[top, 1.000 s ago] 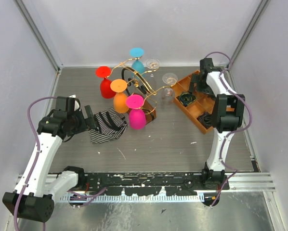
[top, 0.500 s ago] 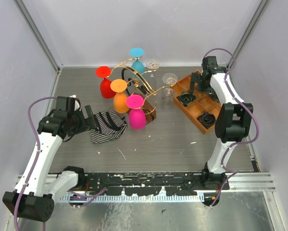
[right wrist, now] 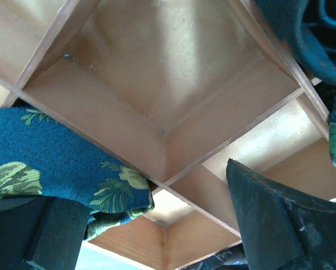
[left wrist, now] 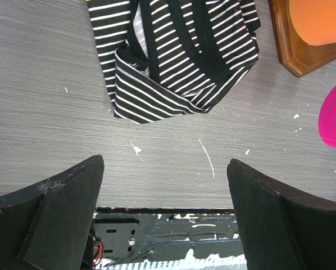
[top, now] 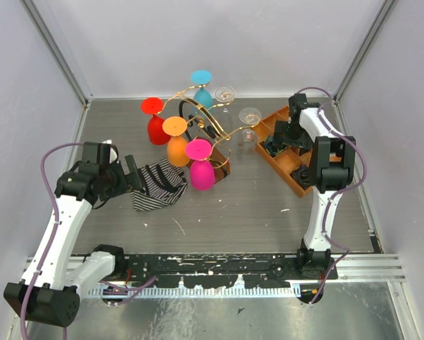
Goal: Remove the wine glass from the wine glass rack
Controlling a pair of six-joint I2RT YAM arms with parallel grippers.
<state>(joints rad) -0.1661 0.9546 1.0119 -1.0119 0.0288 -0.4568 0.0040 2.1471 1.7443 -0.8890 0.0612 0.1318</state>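
Note:
The wine glass rack (top: 198,117) is a gold wire stand on a brown wooden base (top: 218,152) at mid-table. Upside-down wine glasses hang on it: red (top: 156,126), orange (top: 177,145), pink (top: 201,170), cyan (top: 202,91) and two clear ones (top: 248,127). My left gripper (top: 133,178) stands open at the left, beside a striped cloth (top: 157,185), well short of the rack. In the left wrist view the gripper (left wrist: 165,214) has nothing between its fingers; the base corner (left wrist: 300,53) and pink glass (left wrist: 335,115) show at the right. My right gripper (top: 277,139) is open over the tray.
An orange-brown compartment tray (top: 302,183) lies right of the rack, holding dark rolled cloths. The right wrist view looks into its wooden compartments (right wrist: 157,84), with a blue leaf-print cloth (right wrist: 55,157) by the gripper (right wrist: 157,225). Grey walls close in the table.
My right arm has swung its gripper from the tray's far end toward the left and nearer, lower over the compartments. The left arm, the rack and the glasses have not moved.

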